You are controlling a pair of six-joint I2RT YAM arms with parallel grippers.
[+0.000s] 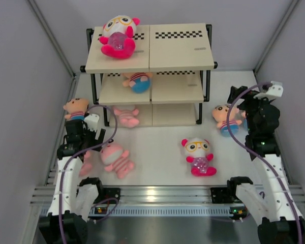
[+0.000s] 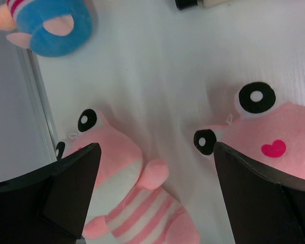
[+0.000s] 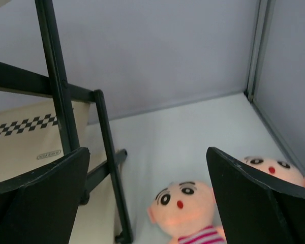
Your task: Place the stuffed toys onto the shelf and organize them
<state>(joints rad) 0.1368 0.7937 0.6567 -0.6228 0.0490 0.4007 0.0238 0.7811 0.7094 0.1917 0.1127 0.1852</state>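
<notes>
Hanging spread wide over two pink striped toys (image 2: pixel 123 175) lying side by side at the lower left of the overhead view, the left gripper (image 2: pixel 156 152) could catch both or only loose plush and drop one short of the shelf (image 1: pixel 178 48). The right gripper (image 3: pixel 147 152), also spread, hovers by two peach dolls (image 3: pixel 185 203) at the right of that view, near a black shelf post (image 3: pixel 112 168) it might strike.

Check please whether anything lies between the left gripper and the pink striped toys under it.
Nothing visible does. The left gripper is open above the white table, with the first pink striped toy partly behind one finger and the second pink striped toy partly behind the other; no other object lies between.
</notes>
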